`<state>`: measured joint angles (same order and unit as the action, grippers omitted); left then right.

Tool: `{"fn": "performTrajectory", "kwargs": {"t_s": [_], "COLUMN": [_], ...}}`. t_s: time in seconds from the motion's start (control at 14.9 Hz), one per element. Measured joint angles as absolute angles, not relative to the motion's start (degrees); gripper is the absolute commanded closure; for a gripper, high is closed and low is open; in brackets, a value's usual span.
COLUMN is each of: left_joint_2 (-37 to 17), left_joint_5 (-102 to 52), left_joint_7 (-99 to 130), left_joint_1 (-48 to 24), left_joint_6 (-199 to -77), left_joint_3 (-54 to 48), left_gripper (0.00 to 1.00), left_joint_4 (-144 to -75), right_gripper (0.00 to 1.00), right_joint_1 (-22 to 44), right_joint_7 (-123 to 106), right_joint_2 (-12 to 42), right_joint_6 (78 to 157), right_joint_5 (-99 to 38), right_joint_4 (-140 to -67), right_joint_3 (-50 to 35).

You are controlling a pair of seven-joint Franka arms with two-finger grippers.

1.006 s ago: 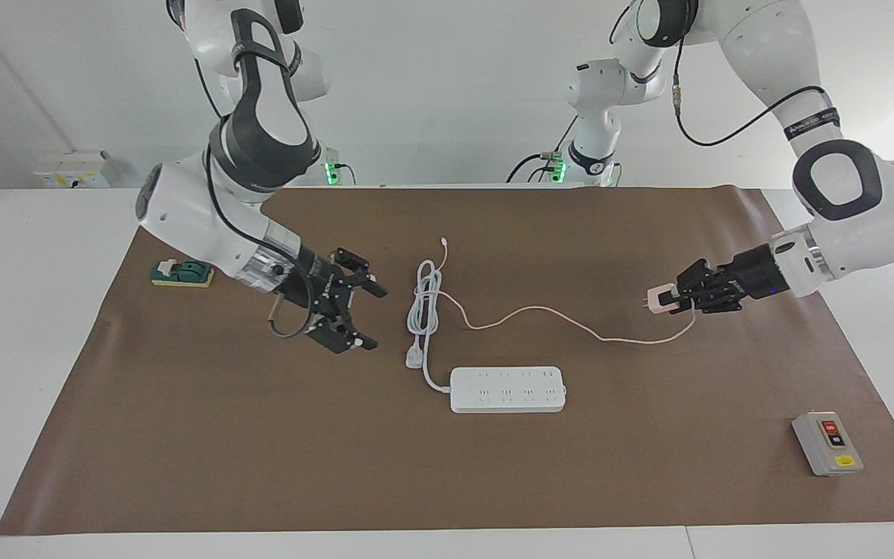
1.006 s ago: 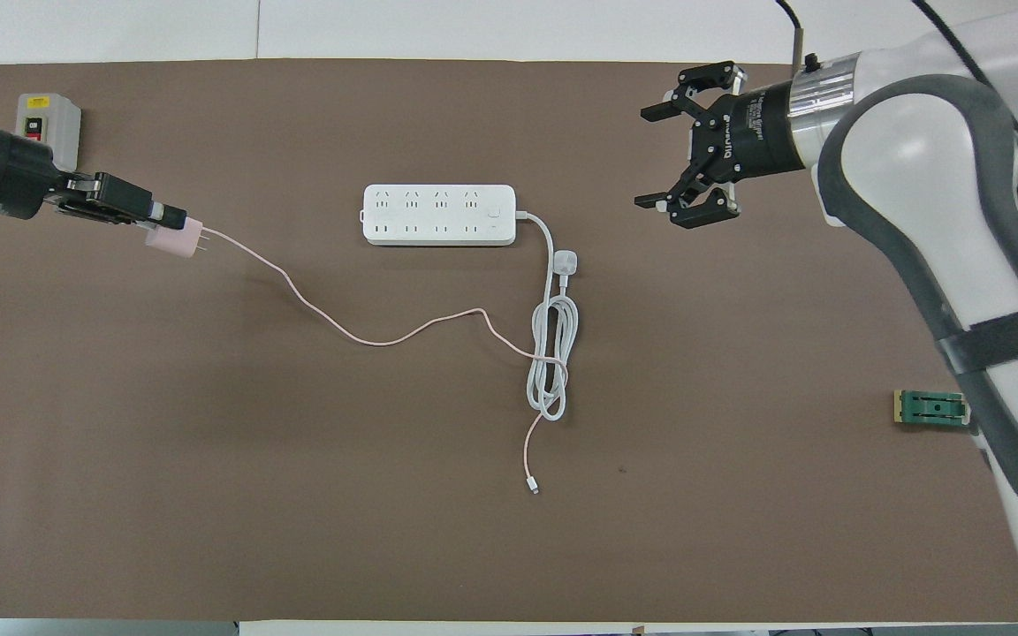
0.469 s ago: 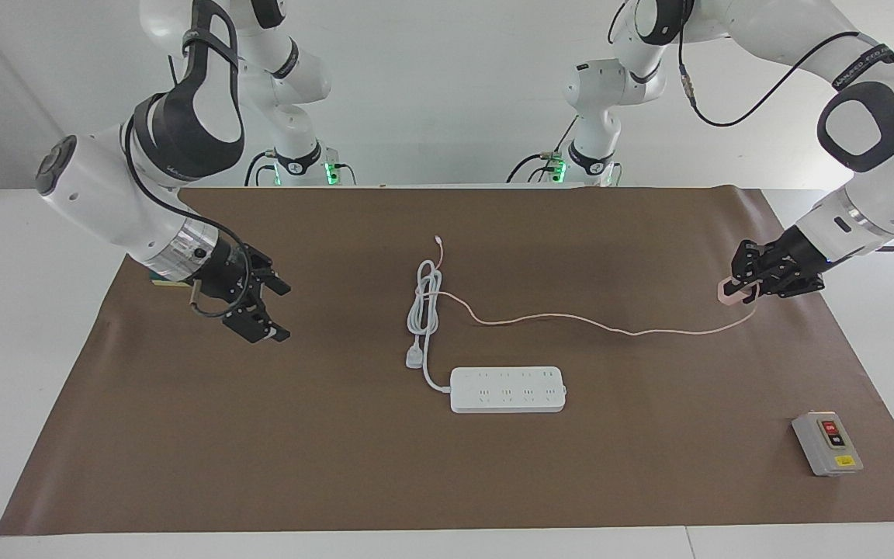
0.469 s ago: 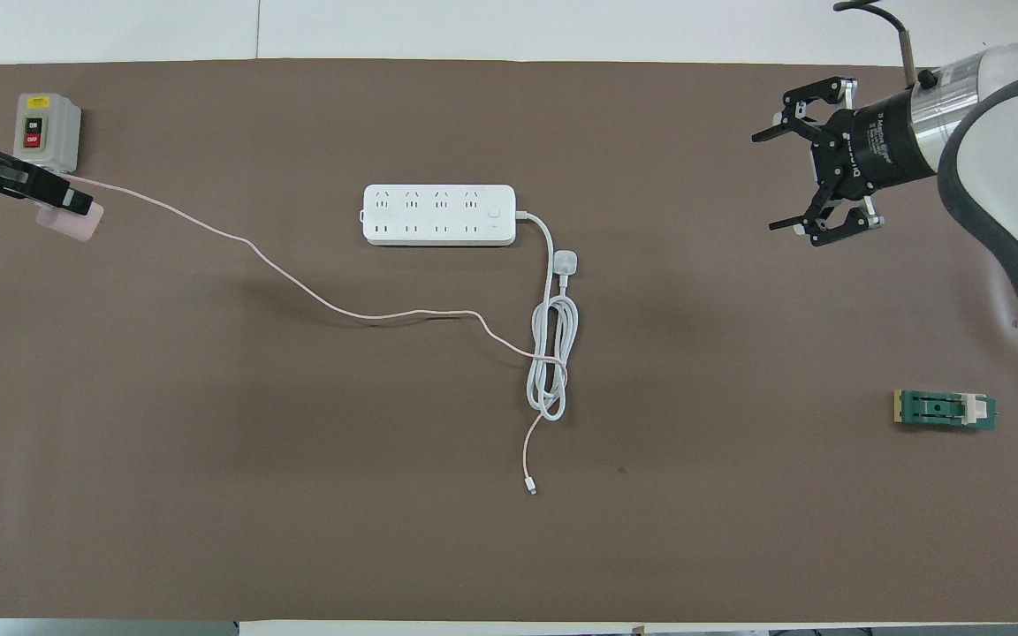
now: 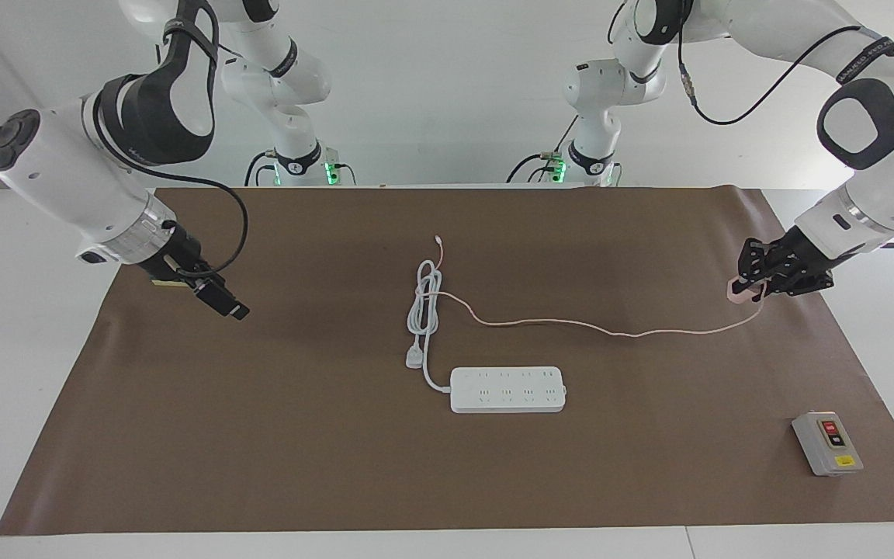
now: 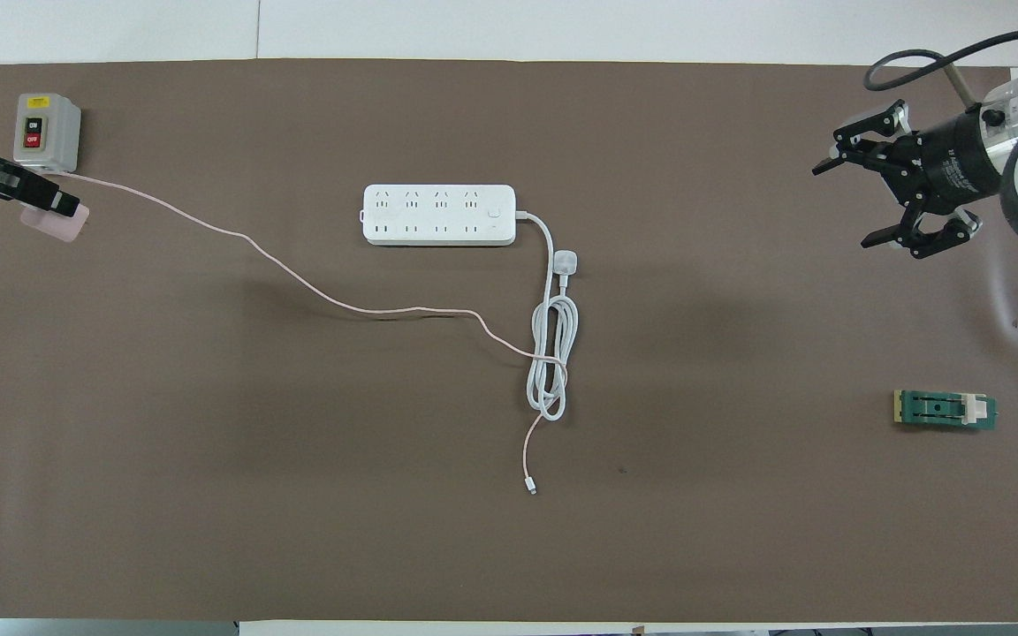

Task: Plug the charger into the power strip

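In the facing view, the left gripper (image 5: 743,281) is clamped on the charger (image 5: 734,289) over the brown mat (image 5: 338,466) at the left arm's end of the tabletop (image 5: 12,349). The charger's thin pink cable (image 5: 571,323) trails across the mat to the coiled white cord (image 5: 425,307). The power strip (image 5: 507,389) lies flat at mid-mat, well apart from the charger, its sockets facing up. The right gripper (image 5: 223,301) hangs over the mat's edge at the right arm's end; from here I cannot tell how its fingers stand.

In the overhead view, the right gripper (image 6: 882,201) shows its 2 fingers spread wide, holding nothing. The left gripper (image 6: 63,205) grips the charger (image 6: 54,223) just beside a grey switch box (image 6: 47,132) — the cable (image 6: 297,281) runs from there toward the cord (image 6: 553,353). The power strip (image 6: 438,215) sits in the mat's middle. A green block (image 6: 944,409) lies near the right arm's end.
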<state>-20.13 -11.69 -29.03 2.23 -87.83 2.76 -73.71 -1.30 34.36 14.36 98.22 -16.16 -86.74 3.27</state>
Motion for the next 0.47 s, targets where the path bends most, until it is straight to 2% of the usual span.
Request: {"fn": "performTrajectory", "kwargs": {"t_s": [0.27,0.47], "left_joint_2": [-20.1,-20.1], "left_joint_5": [-10.5,-5.2], "left_joint_7": [-27.3,-11.8], "left_joint_1": [1.6,1.7], "left_joint_6": [-85.9,-85.9], "left_joint_3": [2.8,3.1], "left_gripper": [1.0,1.0], "left_joint_4": [-73.7,-73.3], "right_gripper": [0.0,0.0], "right_joint_1": [-3.0,-4.5], "right_joint_7": [16.8,4.1], "right_joint_2": [12.0,9.5], "right_joint_6": [97.1,96.0], "right_joint_5": [-9.0,-4.5], "right_joint_4": [-86.8,-86.8], "right_joint_3": [3.3,3.3]}}
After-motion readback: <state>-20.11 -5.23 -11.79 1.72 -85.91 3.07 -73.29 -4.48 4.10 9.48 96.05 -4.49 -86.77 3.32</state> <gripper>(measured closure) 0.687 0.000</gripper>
